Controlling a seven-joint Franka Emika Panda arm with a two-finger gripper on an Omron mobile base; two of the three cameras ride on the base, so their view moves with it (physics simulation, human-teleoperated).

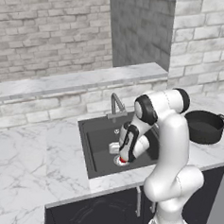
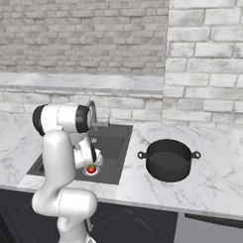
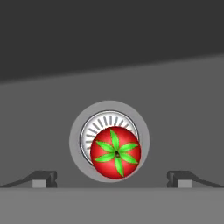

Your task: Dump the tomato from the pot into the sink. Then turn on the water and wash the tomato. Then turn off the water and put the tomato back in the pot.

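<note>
Sitting stem-up on the silver drain [image 3: 109, 140] in the sink [image 3: 52, 113], the red, green-topped tomato [image 3: 115, 152] lies just ahead of the wide-open, empty gripper [image 3: 111, 179].

1. I see my arm [image 1: 170, 143] folded forward and bent sharply down at the elbow.
2. My gripper [image 3: 111, 178] points straight down, fingers [image 3: 43, 178] spread wide, holding nothing.
</note>
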